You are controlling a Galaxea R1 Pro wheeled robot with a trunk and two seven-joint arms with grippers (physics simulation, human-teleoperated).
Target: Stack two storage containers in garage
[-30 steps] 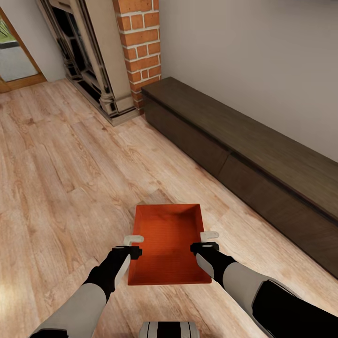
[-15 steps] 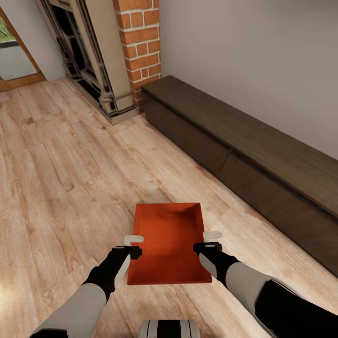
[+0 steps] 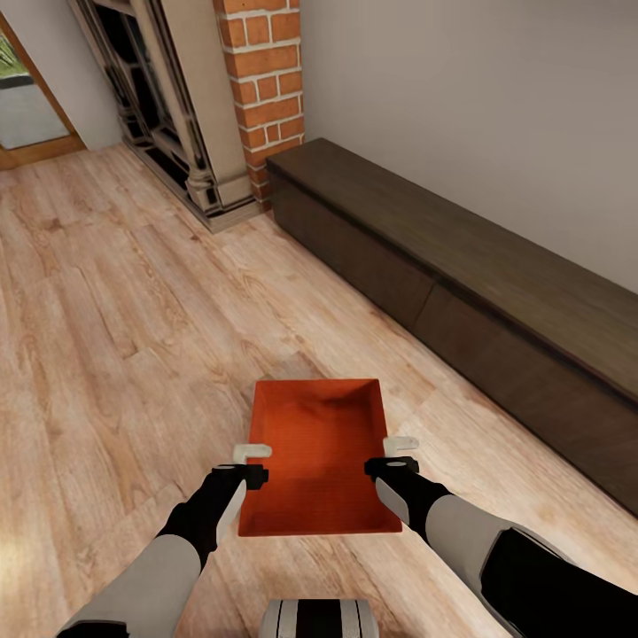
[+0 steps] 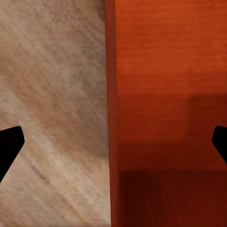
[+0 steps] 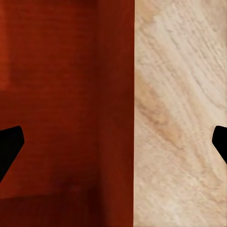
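One orange-red open-top storage container [image 3: 315, 461] is low in front of me over the light wood plank floor [image 3: 115, 337] of the living room. My left gripper [image 3: 255, 462] is at its left wall and my right gripper [image 3: 395, 454] at its right wall. In the left wrist view the left gripper [image 4: 113, 144] is open, its black fingertips [image 4: 10, 144] far apart astride the container's wall [image 4: 112, 94]. The right gripper [image 5: 113, 144] is open the same way astride the other wall [image 5: 116, 94]. I cannot tell whether the container rests on the floor.
A long, low dark wooden cabinet [image 3: 461, 266] runs along the wall on the right. A brick chimney [image 3: 266, 80] and a dark fireplace [image 3: 168, 115] stand at the back. A glass door [image 3: 27, 106] is at the far left. Open plank floor lies ahead and left.
The whole view has shifted slightly, so the camera moved. The container looks a little larger, and the right gripper sits slightly further right.
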